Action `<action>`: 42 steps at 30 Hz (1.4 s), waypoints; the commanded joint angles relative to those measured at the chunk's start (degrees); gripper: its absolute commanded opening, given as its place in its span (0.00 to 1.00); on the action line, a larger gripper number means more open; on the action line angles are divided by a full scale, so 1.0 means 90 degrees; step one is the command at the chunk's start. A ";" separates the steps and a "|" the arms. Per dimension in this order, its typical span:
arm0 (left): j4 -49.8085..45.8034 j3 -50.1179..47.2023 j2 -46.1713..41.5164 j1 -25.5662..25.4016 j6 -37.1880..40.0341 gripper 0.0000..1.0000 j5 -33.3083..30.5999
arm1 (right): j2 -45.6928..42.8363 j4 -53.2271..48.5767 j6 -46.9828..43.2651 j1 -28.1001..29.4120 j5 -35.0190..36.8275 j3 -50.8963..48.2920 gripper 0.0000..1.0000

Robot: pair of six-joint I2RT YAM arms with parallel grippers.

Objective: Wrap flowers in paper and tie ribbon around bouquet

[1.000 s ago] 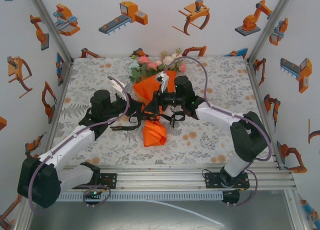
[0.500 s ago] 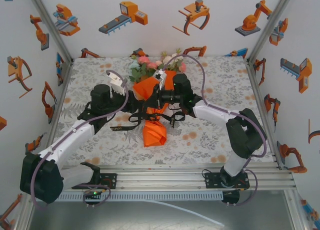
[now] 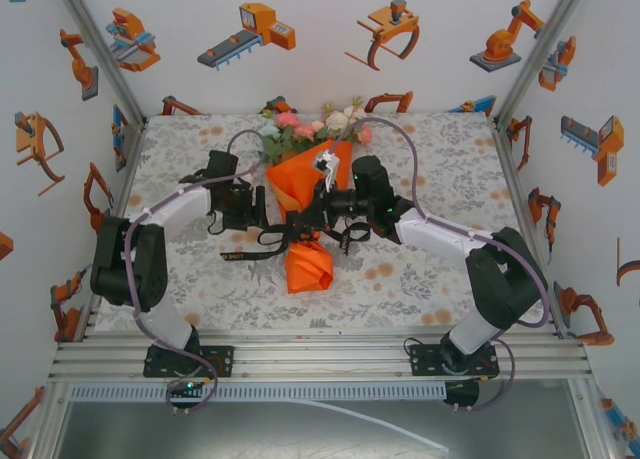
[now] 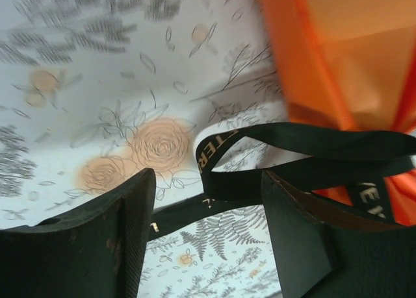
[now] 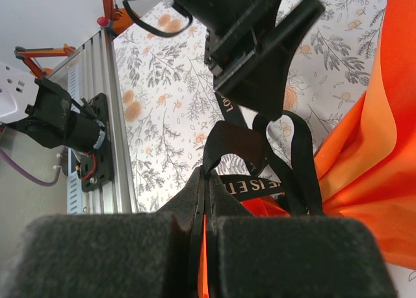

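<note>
The bouquet lies mid-table: pink, white and green flowers top a bright orange paper cone whose crumpled lower end points toward me. The black ribbon loops around the cone's waist, and one tail trails left on the cloth. My right gripper is shut on a ribbon loop just left of the paper. My left gripper stands open just left of the cone. A lettered loop of ribbon hangs between its fingers without being gripped. The stems are hidden in the paper.
A floral tablecloth covers the table. White walls with orange robot stickers close in the left, back and right sides. An aluminium rail with both arm bases runs along the near edge. Bare cloth lies at the right and the front.
The left gripper has opened and let go of the ribbon, and its arm has come down toward the table. The right gripper has shut on the ribbon loop.
</note>
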 commanded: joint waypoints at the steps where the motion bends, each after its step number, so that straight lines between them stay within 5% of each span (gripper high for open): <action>1: -0.0364 0.0086 0.0047 0.0002 -0.0460 0.58 0.0262 | -0.0250 -0.0035 -0.0171 0.0019 0.0064 -0.0067 0.00; 7: -0.0165 -0.0216 0.0068 0.0008 -0.0668 0.25 0.0734 | -0.0136 -0.0071 -0.0084 0.0019 0.0285 0.0001 0.00; 10: -0.0174 -0.0268 -0.0054 0.0016 -0.0895 0.00 0.0630 | -0.0123 -0.0073 -0.0035 0.0019 0.0377 0.0045 0.00; 21: 0.1673 -0.0394 -0.1793 0.0080 -0.4115 0.00 0.1287 | -0.0308 -0.0099 -0.0019 0.0019 0.0735 0.0023 0.00; 33: 0.1830 -0.1073 -0.1786 -0.0055 -0.6014 0.00 0.1224 | -0.0299 0.0036 0.0233 0.0019 0.1030 0.0010 0.00; 42: 0.1451 -0.1454 -0.2490 -0.0761 -0.7640 0.00 0.0449 | 0.0013 -0.0239 0.0979 -0.0128 0.2262 0.0264 0.00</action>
